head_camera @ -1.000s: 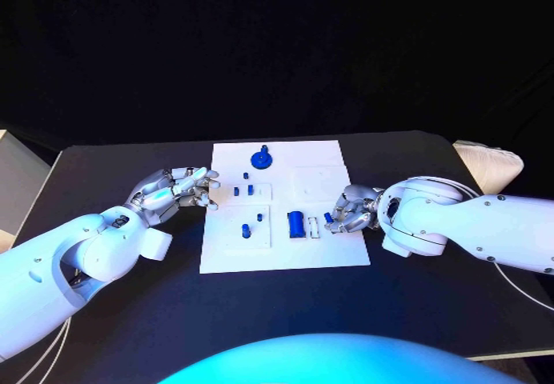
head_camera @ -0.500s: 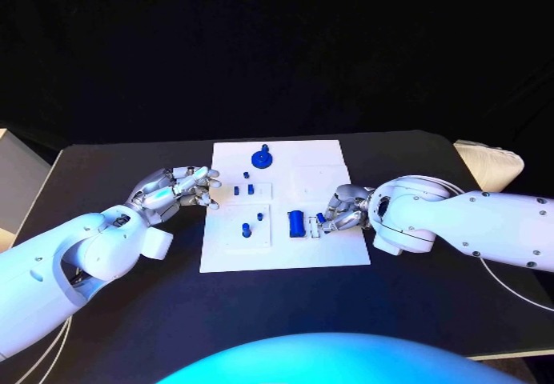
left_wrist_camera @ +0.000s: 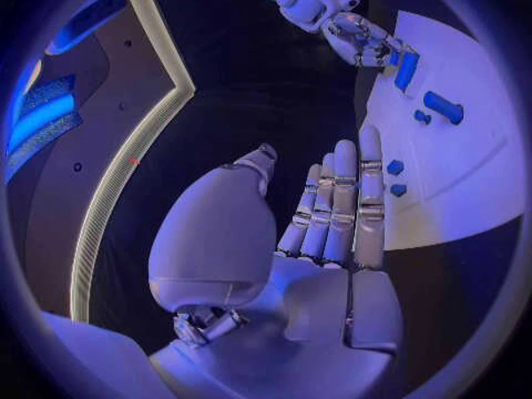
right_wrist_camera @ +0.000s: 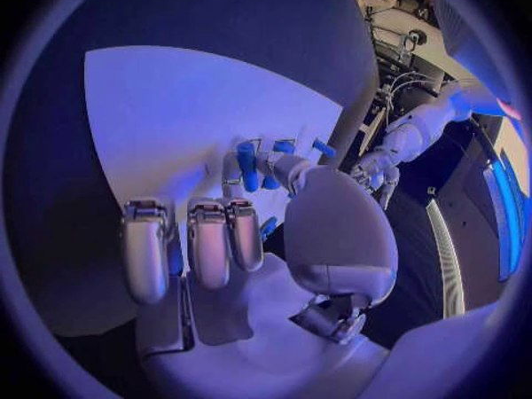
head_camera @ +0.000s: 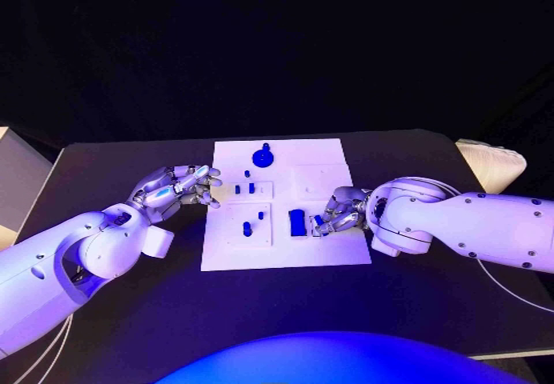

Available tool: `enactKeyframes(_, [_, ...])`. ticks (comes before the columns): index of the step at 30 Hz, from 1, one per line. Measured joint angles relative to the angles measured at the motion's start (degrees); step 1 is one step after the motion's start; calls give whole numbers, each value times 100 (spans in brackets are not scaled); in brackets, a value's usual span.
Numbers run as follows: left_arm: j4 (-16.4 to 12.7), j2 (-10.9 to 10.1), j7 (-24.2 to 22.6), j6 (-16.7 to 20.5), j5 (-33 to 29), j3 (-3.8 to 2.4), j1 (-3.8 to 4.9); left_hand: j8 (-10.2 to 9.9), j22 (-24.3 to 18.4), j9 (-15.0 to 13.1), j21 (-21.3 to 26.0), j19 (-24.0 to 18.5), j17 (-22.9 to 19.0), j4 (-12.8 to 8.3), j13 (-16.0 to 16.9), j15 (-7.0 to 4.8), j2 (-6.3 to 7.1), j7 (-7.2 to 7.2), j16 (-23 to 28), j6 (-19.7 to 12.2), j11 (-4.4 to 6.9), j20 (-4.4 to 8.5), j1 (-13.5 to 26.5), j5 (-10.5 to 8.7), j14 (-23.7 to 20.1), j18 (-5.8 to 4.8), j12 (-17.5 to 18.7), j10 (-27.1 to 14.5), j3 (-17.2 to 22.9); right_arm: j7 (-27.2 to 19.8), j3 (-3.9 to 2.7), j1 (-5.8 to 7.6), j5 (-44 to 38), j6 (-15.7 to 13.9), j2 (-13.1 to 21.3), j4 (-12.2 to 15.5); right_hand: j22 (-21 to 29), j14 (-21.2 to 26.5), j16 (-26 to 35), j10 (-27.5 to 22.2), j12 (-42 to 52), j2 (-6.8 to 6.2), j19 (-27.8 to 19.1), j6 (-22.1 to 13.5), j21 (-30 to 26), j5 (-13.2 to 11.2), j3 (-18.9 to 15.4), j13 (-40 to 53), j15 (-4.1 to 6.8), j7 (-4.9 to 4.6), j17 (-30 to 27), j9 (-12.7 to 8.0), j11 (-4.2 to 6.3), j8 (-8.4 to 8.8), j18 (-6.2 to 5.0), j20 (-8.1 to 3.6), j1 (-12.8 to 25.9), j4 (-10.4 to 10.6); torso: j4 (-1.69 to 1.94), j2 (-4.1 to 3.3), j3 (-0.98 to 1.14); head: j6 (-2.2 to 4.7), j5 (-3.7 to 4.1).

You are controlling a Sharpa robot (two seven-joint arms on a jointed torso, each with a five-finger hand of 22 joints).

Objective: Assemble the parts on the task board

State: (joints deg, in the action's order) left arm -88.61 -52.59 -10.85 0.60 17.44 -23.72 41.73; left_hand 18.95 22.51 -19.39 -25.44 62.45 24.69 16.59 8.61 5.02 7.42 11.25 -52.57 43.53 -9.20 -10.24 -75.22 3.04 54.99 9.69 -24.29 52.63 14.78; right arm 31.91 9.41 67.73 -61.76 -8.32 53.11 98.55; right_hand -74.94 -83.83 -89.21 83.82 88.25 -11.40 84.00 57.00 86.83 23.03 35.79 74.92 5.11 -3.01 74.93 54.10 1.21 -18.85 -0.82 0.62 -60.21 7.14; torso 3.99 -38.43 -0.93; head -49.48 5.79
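The white task board (head_camera: 335, 248) lies in the middle of the black table. On it are a round blue knob (head_camera: 263, 157) at the far end, several small blue pegs (head_camera: 245, 190) on its left half, and a blue block (head_camera: 298, 222) near the middle. My right hand (head_camera: 337, 213) is above the board's right side, right of the block, pinching a small blue part (head_camera: 318, 220). In the right wrist view the right hand (right_wrist_camera: 255, 239) has its fingers curled over the board (right_wrist_camera: 167, 124). My left hand (head_camera: 177, 189) hovers at the board's left edge, fingers apart, empty; its fingers (left_wrist_camera: 332, 204) are straight.
A pale rounded object (head_camera: 493, 160) sits off the table's far right corner. A light box (head_camera: 12, 180) stands beyond the left edge. Bare black table (head_camera: 138, 320) surrounds the board.
My right hand has shifted a little left across the board, bringing the small blue part closer to the blue block. The left hand has stayed put.
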Motion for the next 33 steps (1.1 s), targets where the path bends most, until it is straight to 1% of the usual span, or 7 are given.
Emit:
enactKeyframes(2, [0, 0, 0, 0, 0, 0, 0, 0, 0, 0, 0, 0, 2, 0, 0, 0, 0, 0, 0, 0, 0, 0, 0, 0, 0, 0, 0, 0, 0, 0, 0, -2, -4, -4, -3, 0, 0, 0, 0, 0, 0, 12, 0, 10, 0, -31, 13, 0, 0, -10, 0, -3, 0, 0, 0, 0, 12, -14, 0, 0, 0, -1, -5])
enactKeyframes(6, [0, 0, 1, -1, 0, 0, 0, 0, 0, 0, 0, 0, 2, 0, 0, 0, 0, 0, 0, 0, 0, 0, 0, 0, 0, 0, 0, 0, 0, 1, 0, -4, -16, -21, -7, -26, 1, 0, 0, 0, 0, 1, 0, 38, 0, -242, -18, 0, 0, -1, 0, -37, 0, 0, 0, 0, 74, -61, 0, 1, 0, -9, -15])
enactKeyframes(18, [-2, 0, 4, -2, 2, 0, 0, 0, 0, 5, 0, 0, 2, 0, -1, 0, 0, 0, 0, 0, 0, 0, 0, 0, 0, 0, 0, 0, 0, 7, 11, -34, -64, -50, -110, -146, 2, 0, 0, 0, 0, -52, 0, 58, -19, -287, -165, -1, 0, 19, -1, -65, 0, 0, 0, 0, 172, 22, 0, 2, -3, -17, -25])
enactKeyframes(22, [-3, -1, 5, -3, 2, 0, 0, 0, 1, 4, 0, 0, 1, 0, -1, 0, 0, 0, 0, 0, 0, 0, 0, 0, 0, 0, 0, 0, 0, 8, 14, -38, -73, -45, -139, -172, 2, 0, 0, 0, 0, -69, 0, 86, -19, -287, -204, -1, 0, 7, -1, -68, 0, 0, 0, 0, 189, 30, 0, 2, -3, -23, -32])
enactKeyframes(29, [-4, -4, 7, -3, 2, 0, 0, 0, 1, 4, 0, 0, 1, 0, -2, 0, 0, 0, 0, 0, 0, 0, 0, 0, 0, 0, 0, 0, 0, 10, 15, -44, -81, -35, -156, -197, 2, 0, 0, 0, 0, -67, 0, 97, -19, -374, -315, -1, 0, 17, -1, -91, 0, -3, 0, 0, 246, 94, 0, 3, -4, -32, -38])
enactKeyframes(32, [-4, -5, 9, -3, 2, 0, 0, 0, 1, 4, 0, 0, 1, 0, -2, 0, 0, 0, 0, 0, 0, 0, 0, 0, 0, 0, 0, 0, 0, 10, 16, -47, -83, -35, -159, -196, 3, 0, 0, 0, 0, -89, 0, 97, -19, -410, -364, -1, 0, 17, -1, -101, 0, -3, 0, 0, 269, 111, 0, 3, -4, -32, -38])
enactKeyframes(33, [-4, -5, 9, -3, 2, 0, 0, 0, 1, 4, 0, 0, 1, 0, -2, 0, 0, 0, 0, 0, 0, 0, 0, 0, 0, 0, 0, 0, 0, 10, 16, -49, -84, -36, -160, -195, 3, 0, 0, 0, 0, -122, 0, 97, -19, -464, -413, -1, 0, 17, -1, -112, 0, 3, 0, 0, 302, 146, 0, 3, -4, -32, -38])
